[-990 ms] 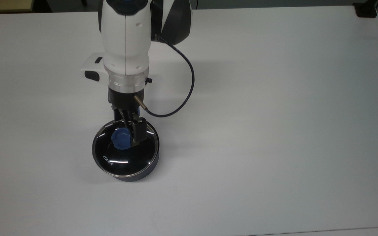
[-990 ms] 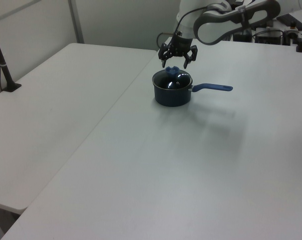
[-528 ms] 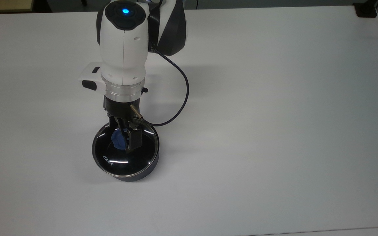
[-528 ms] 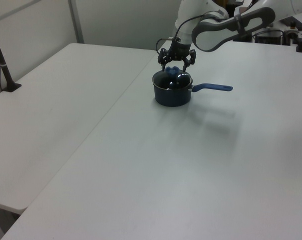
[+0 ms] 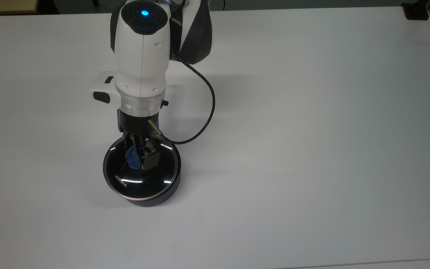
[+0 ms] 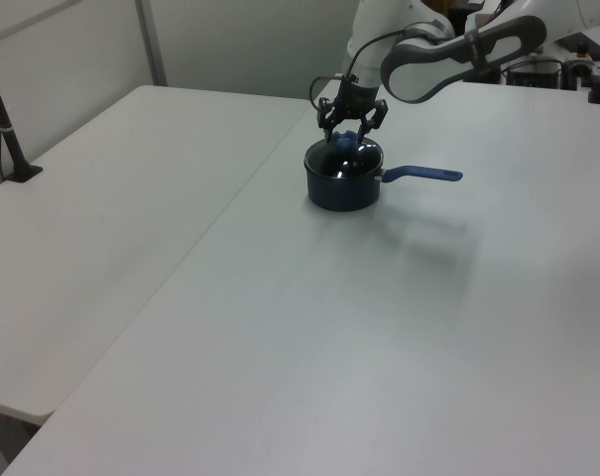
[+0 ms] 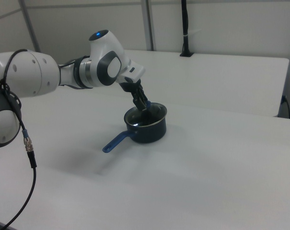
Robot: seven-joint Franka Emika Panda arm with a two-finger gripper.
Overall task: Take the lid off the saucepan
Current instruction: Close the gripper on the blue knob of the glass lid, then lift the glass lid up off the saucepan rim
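The saucepan (image 5: 162, 196) stands on the white table, dark and round. Its long blue handle (image 6: 423, 175) points to the left view's right and is also seen in the right view (image 7: 117, 141). The glass lid (image 5: 140, 181) with white lettering lies over the pan, set a little toward the top view's left of the pan's wall. My gripper (image 5: 140, 157) comes down from above and is closing on the lid's blue knob (image 5: 132, 158), one finger on each side. In the left view the gripper (image 6: 347, 127) sits right over the pan (image 6: 342, 188).
The white table (image 5: 312, 112) stretches wide to the top view's right and front. A dark cable (image 5: 209, 104) loops off the wrist beside the pan. A black post (image 6: 7, 129) stands at the left view's far left, and another post (image 7: 185, 28) stands at the back of the right view.
The gripper came down over the knob and its fingers began to close on it. The lid has shifted slightly toward the top view's left and looks a little larger.
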